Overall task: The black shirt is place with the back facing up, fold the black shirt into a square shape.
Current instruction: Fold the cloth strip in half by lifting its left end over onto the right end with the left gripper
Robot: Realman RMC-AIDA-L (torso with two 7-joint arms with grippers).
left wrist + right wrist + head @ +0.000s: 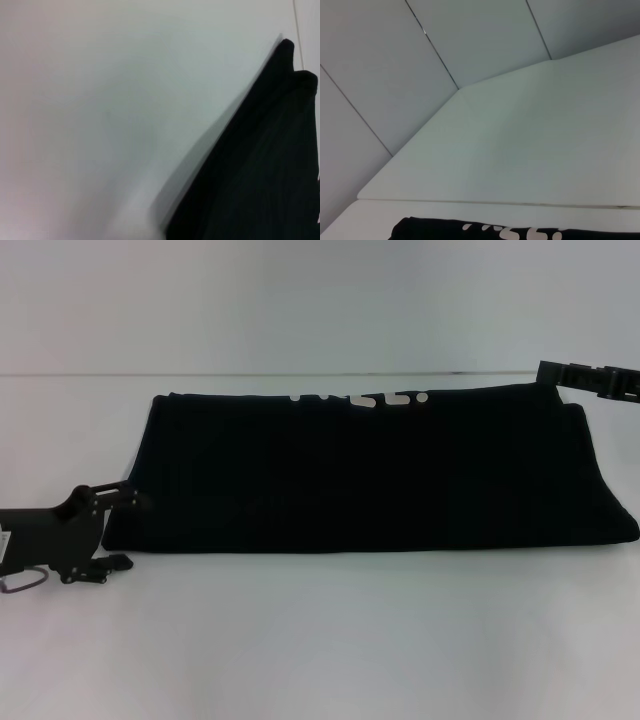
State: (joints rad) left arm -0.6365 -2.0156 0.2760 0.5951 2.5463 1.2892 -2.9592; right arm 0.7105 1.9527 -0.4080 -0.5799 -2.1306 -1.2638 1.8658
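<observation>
The black shirt point(370, 470), soft ribbed fabric, lies folded into a long band; left gripper open, right finger state unclear.

A white table point(320, 640) carries the black shirt point(370, 470), seemingly folded into a long band.

white lettering point(360, 398) half folded under – unreadable; right gripper point(590, 380) cut off by frame edge

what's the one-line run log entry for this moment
black shirt: folded long band on table | left gripper: at its left end | right gripper: far right corner
</observation>
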